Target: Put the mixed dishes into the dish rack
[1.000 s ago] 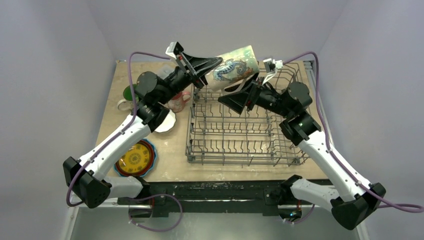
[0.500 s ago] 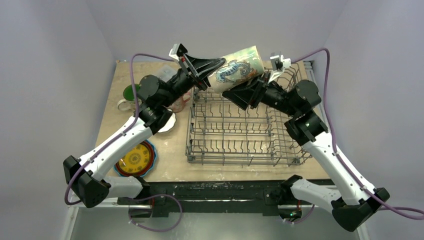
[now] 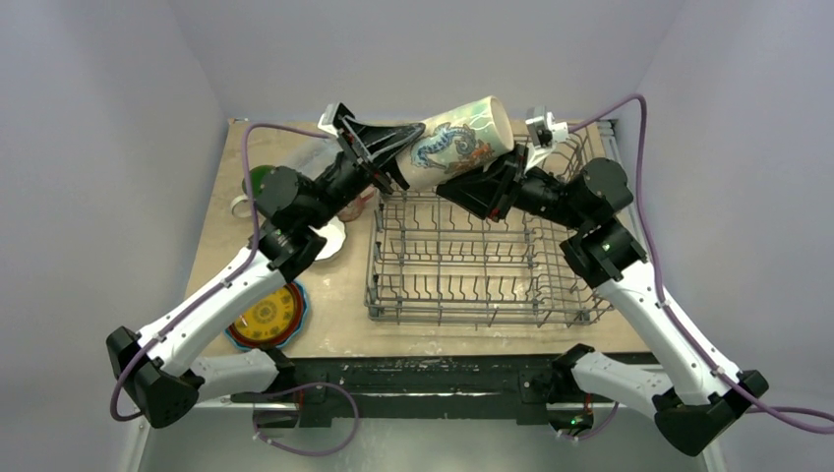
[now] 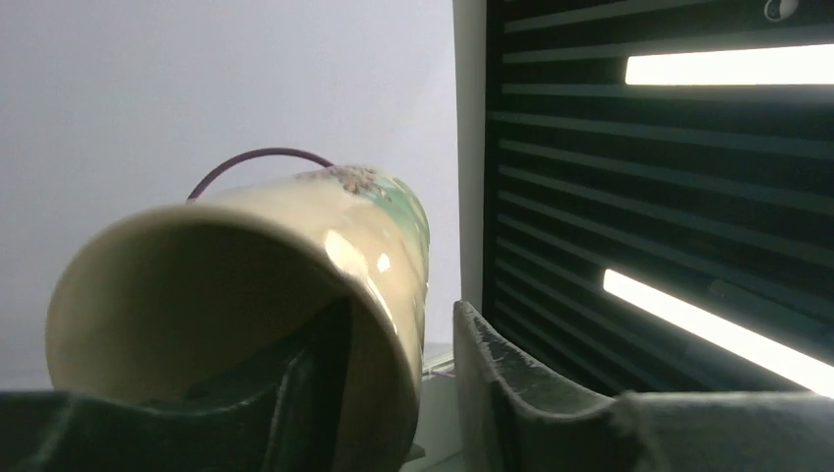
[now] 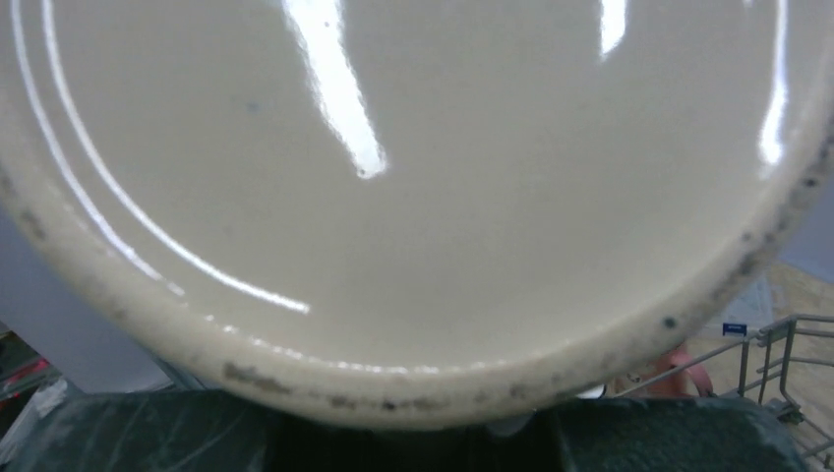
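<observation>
A tall cream mug (image 3: 452, 146) with a blue seahorse picture hangs tilted above the far edge of the grey wire dish rack (image 3: 472, 317). My left gripper (image 3: 398, 162) is at the mug's mouth. One finger is inside the cream mug (image 4: 246, 265); the other finger (image 4: 502, 374) stands off the outer wall with a gap, so the left gripper (image 4: 393, 329) is open. My right gripper (image 3: 482, 177) is shut on the mug's handle. The mug's base (image 5: 413, 177) fills the right wrist view, with my right gripper (image 5: 413, 433) dark below it.
A yellow-patterned plate (image 3: 266, 313) lies at the table's front left. A pink mug (image 3: 351, 205), a white scalloped bowl (image 3: 329, 241) and another cream mug (image 3: 239, 205) sit left of the rack. The rack's corner (image 5: 787, 364) shows in the right wrist view.
My right jaws have closed onto the mug. My left jaws have parted from its rim, and the left arm has drawn slightly left. The mug has stayed above the rack's far edge.
</observation>
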Controlling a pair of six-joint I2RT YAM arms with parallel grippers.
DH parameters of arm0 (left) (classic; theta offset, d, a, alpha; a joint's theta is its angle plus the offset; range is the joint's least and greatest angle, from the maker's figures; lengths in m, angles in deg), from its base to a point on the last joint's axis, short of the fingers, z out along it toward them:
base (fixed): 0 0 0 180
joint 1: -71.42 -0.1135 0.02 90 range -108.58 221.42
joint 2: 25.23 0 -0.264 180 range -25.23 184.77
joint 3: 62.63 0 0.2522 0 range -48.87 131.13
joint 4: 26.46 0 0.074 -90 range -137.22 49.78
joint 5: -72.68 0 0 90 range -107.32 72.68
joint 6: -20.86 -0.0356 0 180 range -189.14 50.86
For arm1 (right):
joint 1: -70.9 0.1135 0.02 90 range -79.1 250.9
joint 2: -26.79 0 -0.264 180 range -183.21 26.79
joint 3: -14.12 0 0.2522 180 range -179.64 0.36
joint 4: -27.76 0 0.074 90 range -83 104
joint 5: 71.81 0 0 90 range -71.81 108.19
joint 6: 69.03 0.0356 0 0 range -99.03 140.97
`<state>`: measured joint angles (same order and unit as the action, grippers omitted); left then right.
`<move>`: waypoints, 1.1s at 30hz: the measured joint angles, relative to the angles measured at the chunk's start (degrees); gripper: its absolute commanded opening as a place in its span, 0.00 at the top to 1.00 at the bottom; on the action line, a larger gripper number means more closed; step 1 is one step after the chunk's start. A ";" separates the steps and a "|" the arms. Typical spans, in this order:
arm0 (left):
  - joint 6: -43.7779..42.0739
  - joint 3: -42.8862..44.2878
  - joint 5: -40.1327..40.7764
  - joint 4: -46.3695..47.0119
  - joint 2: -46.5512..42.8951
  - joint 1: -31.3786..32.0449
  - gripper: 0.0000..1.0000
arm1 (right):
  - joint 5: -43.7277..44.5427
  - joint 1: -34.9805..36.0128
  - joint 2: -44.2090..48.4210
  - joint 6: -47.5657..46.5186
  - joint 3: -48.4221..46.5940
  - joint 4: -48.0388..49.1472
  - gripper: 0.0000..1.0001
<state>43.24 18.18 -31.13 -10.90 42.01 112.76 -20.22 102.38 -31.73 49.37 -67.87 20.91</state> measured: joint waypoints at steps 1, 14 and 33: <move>-0.98 -0.61 0.33 -1.20 -0.87 -0.02 0.46 | 0.28 -0.07 -0.15 -0.35 0.00 -0.46 1.00; -19.52 1.07 0.87 -40.11 -14.60 -7.37 0.16 | 8.79 -0.28 -0.52 -8.39 -0.42 -10.78 1.00; -52.17 12.41 18.80 -88.96 -22.12 -10.10 0.00 | 16.94 -0.44 -23.80 -26.43 -11.13 -23.39 1.00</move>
<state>-8.93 30.60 -12.33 -99.86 19.89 102.66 -3.28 101.95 -55.53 22.95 -78.99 -2.47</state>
